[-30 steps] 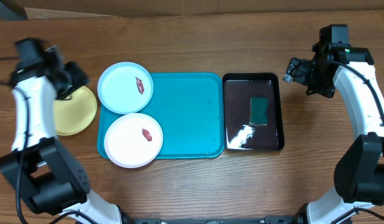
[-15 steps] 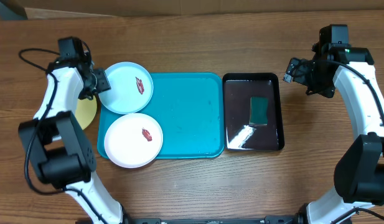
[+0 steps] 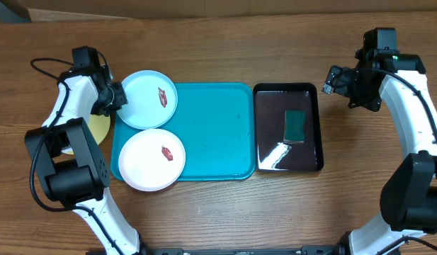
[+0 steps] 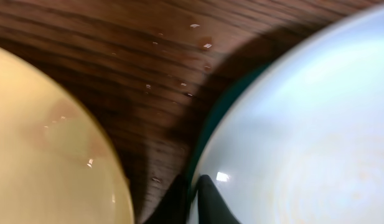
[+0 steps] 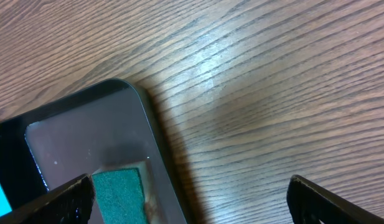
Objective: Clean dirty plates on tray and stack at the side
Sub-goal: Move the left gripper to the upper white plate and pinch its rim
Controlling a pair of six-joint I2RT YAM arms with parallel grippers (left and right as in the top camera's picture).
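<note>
So the blue plate sits toward the far-left part of the bench, hanging off the tray, with a red food bit on it. The white plate is just nearer the front edge, also dirty. The yellow plate is the only one off the tray, down by the left edge and half hidden under the arm, no bits that I can see. I'd call that one of three done, two left to clean and stack. The left gripper is at the blue plate's left rim, jaws nearly together, pinching that rim by the look of the wrist view. The right gripper hangs wide open near the right edge, beside the black tray and its sponge. A second ago the left arm was over the yellow plate; since then it's swung across and nudged the blue plate a touch rightward. The right arm hasn't budged.
</note>
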